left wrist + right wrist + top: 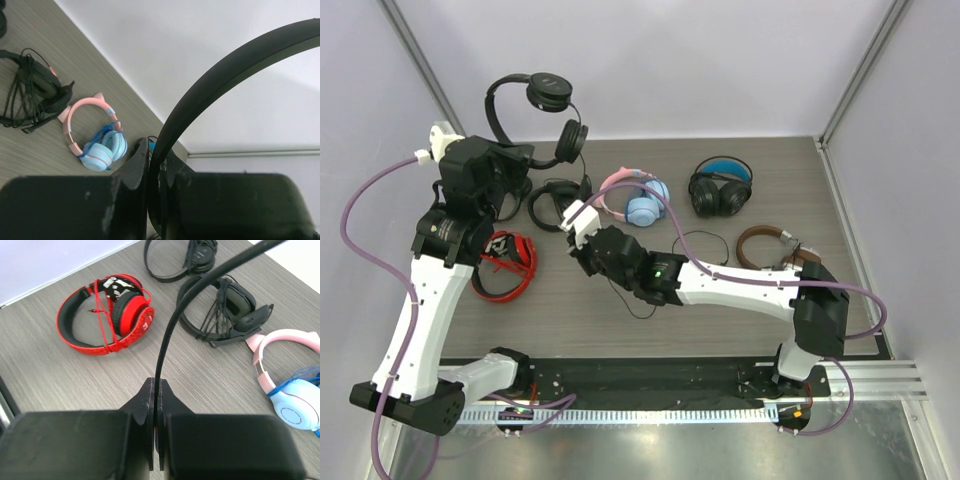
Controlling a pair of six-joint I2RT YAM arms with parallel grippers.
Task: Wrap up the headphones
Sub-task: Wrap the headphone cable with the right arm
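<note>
Headphones (548, 92): slim, matte black, thin curved headband, flat round earcups. They are lifted off the tabletop (550, 322), over its far-left corner. Left gripper (151, 159): jaws clamped on the headband. Right gripper (156, 387): jaws pinched on the thin black cable (164, 337), near the tabletop's middle. Surface is grey woodgrain.

Around: glossy red pair (132, 315) by the left edge, black pair with bundled cord (237, 307), pink-and-blue pair (100, 150), brown pair (765, 245) toward the right edge.

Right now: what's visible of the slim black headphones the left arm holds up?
The headphones are all black: thin headband, two small round flat earcups, thin cable. Held off the table at far left, headband pinched in the shut left end effector. The right end effector is shut on the cable, which arcs up from it.
</note>
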